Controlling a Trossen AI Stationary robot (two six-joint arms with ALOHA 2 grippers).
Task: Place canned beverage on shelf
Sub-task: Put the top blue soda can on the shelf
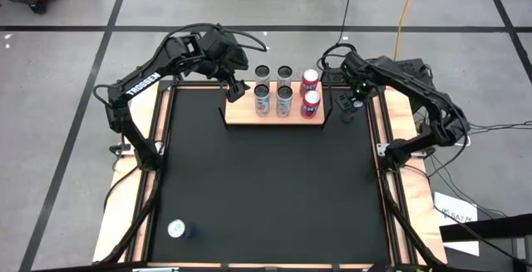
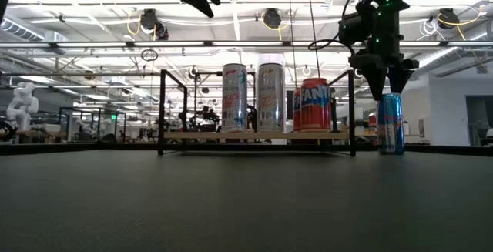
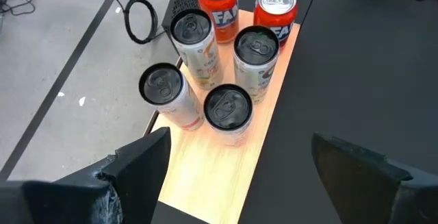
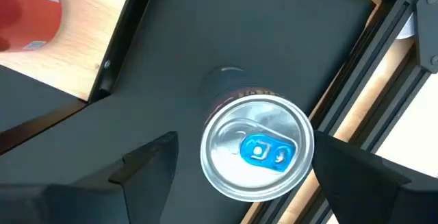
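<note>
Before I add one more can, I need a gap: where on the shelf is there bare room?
The shelf is bare at its left end, between the black rail and the four silver cans. From there rightward it is crowded: silver cans, then two red cans against the right rail. The blue can stands off the shelf, on the mat.

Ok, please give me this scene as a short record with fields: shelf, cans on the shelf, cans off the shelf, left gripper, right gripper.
shelf: wooden board at the far edge of the table mat
cans on shelf: four silver cans, two red cans, all upright
cans off shelf: blue can upright on the mat beside the shelf's right end; one silver can near the mat's front left corner
left gripper: open, above the shelf's left end, holding nothing
right gripper: open, directly above the blue can
</note>
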